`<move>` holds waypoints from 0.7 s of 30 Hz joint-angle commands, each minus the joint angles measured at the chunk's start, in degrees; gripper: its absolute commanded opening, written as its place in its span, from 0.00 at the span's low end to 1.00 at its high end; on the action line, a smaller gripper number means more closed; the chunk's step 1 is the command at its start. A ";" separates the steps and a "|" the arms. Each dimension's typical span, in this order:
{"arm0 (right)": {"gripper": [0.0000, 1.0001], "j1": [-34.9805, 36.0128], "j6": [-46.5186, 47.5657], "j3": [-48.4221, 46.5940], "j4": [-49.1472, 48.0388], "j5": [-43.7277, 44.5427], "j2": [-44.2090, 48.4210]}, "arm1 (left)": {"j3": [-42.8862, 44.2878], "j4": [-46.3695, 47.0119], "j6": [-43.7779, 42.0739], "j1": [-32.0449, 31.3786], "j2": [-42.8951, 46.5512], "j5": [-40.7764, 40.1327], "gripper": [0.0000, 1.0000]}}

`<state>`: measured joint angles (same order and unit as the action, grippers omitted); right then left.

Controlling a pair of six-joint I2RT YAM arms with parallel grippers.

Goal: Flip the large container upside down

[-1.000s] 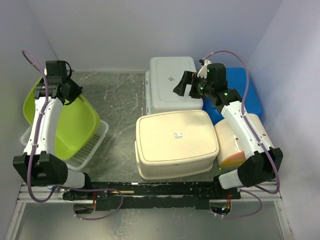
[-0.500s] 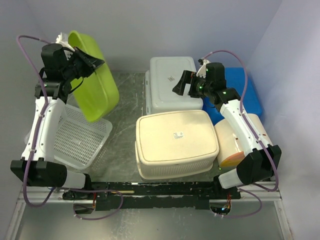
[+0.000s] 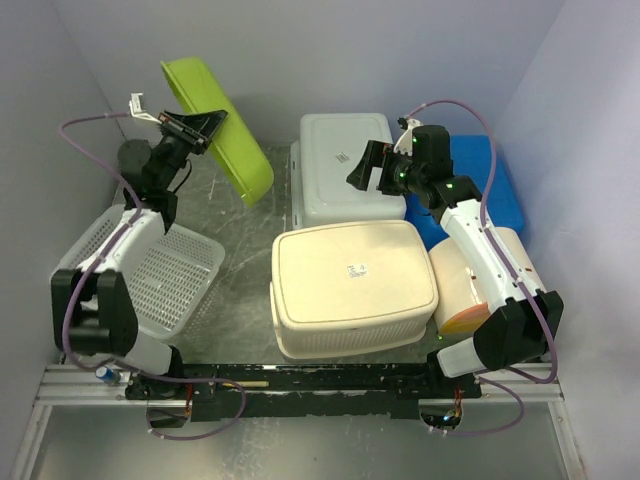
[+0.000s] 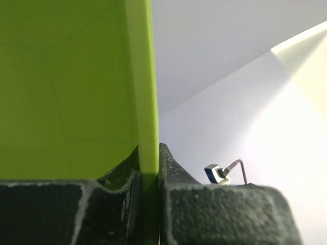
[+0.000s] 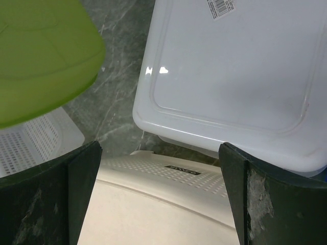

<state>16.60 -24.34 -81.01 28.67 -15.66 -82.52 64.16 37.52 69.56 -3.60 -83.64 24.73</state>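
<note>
A cream perforated basket lies base up at the table's near middle, its small sticker on top. Its wall also shows in the right wrist view (image 5: 168, 214). My right gripper (image 3: 370, 168) hangs open and empty above the gap between it and a white tub; in its own view (image 5: 159, 148) the jaws stand wide apart. My left gripper (image 3: 195, 125) is shut on the rim of the large container, a lime green tub (image 3: 215, 125), and holds it tilted in the air at the back left. The wrist view shows the gripper (image 4: 148, 168) pinching that rim (image 4: 143, 102).
An upturned white tub (image 3: 345, 165) sits behind the cream basket. A blue tub (image 3: 500, 190) is at the back right, a peach tub (image 3: 465, 285) on its side at the right. The white mesh basket (image 3: 150, 270) stands at the left.
My left arm has lifted the green tub out of the white mesh basket, up and toward the back. The right arm and the cream basket have not moved.
</note>
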 commanded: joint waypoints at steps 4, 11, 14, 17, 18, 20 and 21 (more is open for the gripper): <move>1.00 0.05 1.81 -0.45 0.94 1.09 0.88 | -4.88 54.39 19.70 -0.33 -13.23 1.84 0.07; 1.00 0.08 2.18 0.13 1.11 1.38 0.97 | -18.56 62.95 17.18 -0.10 -10.43 -6.76 0.07; 1.00 0.11 1.97 0.56 0.70 0.87 0.75 | -23.11 66.31 19.29 0.22 -11.26 -8.58 0.07; 1.00 0.10 1.42 0.68 0.15 -0.35 0.04 | -26.84 66.26 16.90 0.26 -10.79 -8.57 0.07; 1.00 0.10 1.32 0.61 0.07 -0.76 -0.15 | -28.07 66.28 16.35 0.26 -10.45 -8.92 0.07; 1.00 0.14 1.08 0.68 -0.01 -1.19 -0.40 | -30.65 66.35 16.13 0.32 -9.93 -10.32 0.07; 1.00 0.10 1.06 0.82 -0.07 -1.33 -0.44 | -31.77 66.33 15.68 0.41 -9.45 -10.71 0.07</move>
<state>16.58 -23.18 -80.95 29.45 -15.75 -82.54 36.67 82.00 87.44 -3.31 -94.56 15.92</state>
